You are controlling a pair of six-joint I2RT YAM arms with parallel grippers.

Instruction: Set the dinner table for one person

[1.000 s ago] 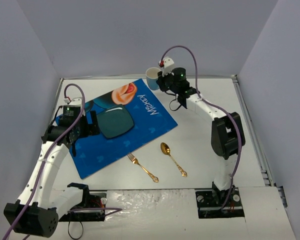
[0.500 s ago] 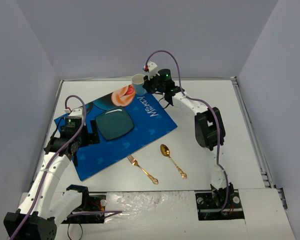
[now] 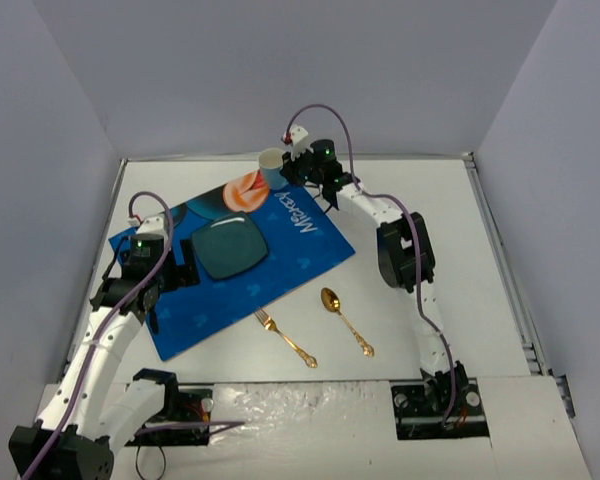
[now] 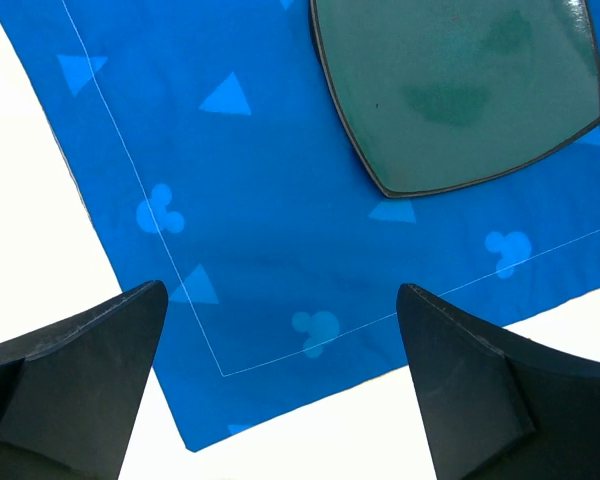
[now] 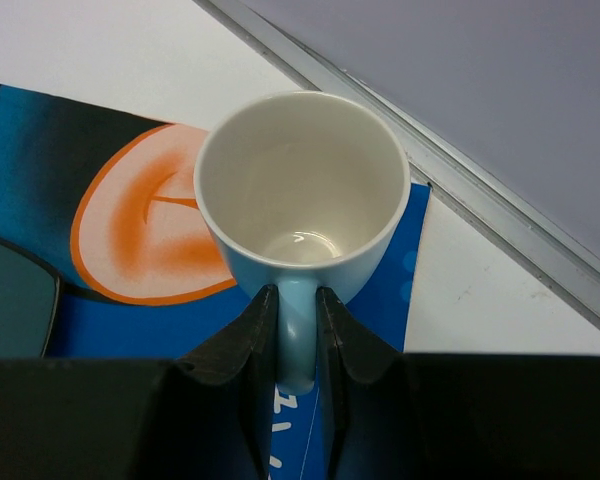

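Note:
My right gripper (image 5: 297, 305) is shut on the handle of a light blue mug (image 5: 302, 190), white inside and upright, held over the far corner of the blue placemat (image 3: 260, 270). The same mug (image 3: 272, 167) shows near the back of the dinner table (image 3: 420, 290). A dark square plate (image 3: 228, 246) lies on the placemat. A gold fork (image 3: 285, 336) and a gold spoon (image 3: 345, 318) lie on the white table in front of the mat. My left gripper (image 4: 280, 390) hangs open over the placemat's left edge (image 4: 230, 250), beside the plate (image 4: 460, 90), holding nothing.
A metal edge strip (image 5: 460, 175) runs along the table's back, just behind the mug. Grey walls close in the back and both sides. The arm bases (image 3: 440, 405) sit at the near edge.
The right arm has carried the mug leftward along the back, from off the mat to over its far corner. The left gripper has drawn back a little from the plate.

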